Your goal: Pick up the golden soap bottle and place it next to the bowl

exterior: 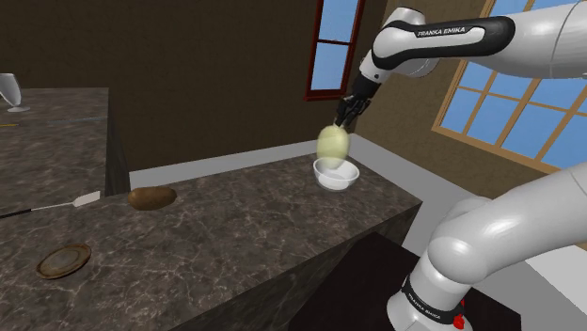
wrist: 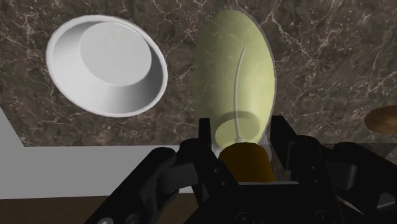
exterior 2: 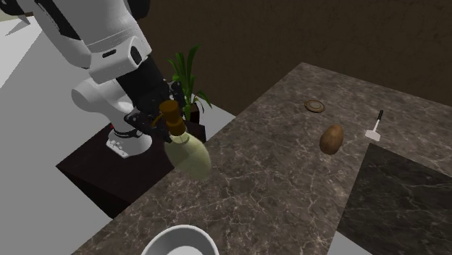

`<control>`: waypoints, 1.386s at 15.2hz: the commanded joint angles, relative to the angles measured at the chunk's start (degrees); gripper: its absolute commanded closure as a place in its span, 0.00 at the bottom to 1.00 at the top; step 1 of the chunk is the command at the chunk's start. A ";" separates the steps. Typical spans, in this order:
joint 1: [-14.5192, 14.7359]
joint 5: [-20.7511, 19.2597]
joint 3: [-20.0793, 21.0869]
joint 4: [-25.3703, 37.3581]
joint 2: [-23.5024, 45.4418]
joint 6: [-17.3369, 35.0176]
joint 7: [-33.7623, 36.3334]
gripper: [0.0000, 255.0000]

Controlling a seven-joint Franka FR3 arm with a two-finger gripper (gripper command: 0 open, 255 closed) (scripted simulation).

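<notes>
The end effector (wrist: 242, 130) is clenched on the soap bottle (wrist: 235, 70): the 2 black fingers (wrist: 205, 130) clasp it at the neck, just under the brown-golden cap. The bottle body is pale yellow-green and half transparent, w/ a thin tube visible inside. It hangs below the fingers, a bit tilted, in the air over the bench (exterior: 235, 235), i.e. it does not rest on the dark marbled top.

Just beside the bottle stands the white bowl (wrist: 105, 63), upright, near the bench edge and apart from the bottle. In the shoulder view the bottle appears directly above the bowl; the wrist view shows a gap btw. them.

Farther along the bench lies a brown oval thing (exterior: 151, 197), maybe a potato, well apart from the bowl. Near it is a spatula (exterior: 85, 199) w/ a white blade, and a flat brown round dish (exterior: 64, 260) closer to the other bench end.

Beyond the bench: a green plant (exterior 2: 187, 80) next to the robot stand, and windows (exterior: 336, 42) w/ blue sky in the brown wall.
</notes>
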 commanded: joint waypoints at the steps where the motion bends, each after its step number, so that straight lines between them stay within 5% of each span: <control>1: -0.03 0.00 -0.16 -1.52 0.09 1.68 -0.21 1.00; 21: 0.30 0.66 -2.34 -14.49 3.39 17.83 -2.84 1.00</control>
